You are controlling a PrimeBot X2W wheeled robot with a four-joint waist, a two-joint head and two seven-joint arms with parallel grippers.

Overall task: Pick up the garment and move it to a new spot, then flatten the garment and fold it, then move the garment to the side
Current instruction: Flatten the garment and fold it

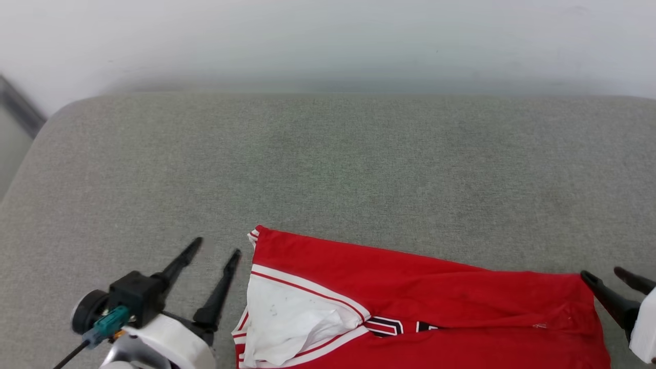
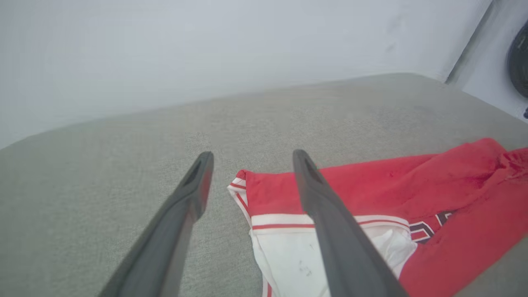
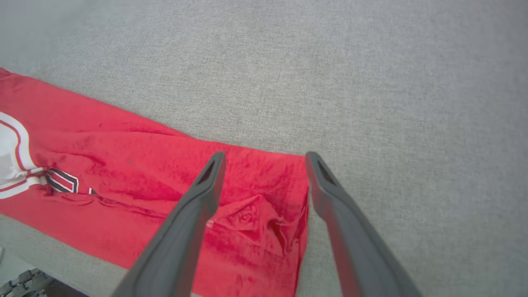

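jersey (image 1: 420, 302) lies folded along near edge of grey surface (image 1: 328, 164).
left hand (image 1: 216, 246) released, empty, just beside the sleeve end; right hand (image 1: 602, 273) released, empty, at the hem end.

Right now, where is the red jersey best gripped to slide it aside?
Probably at both short ends of the jersey: left tool from the left at the striped-trim corner, right tool from the right at the hem corner. It lies flat and long, ends exposed.
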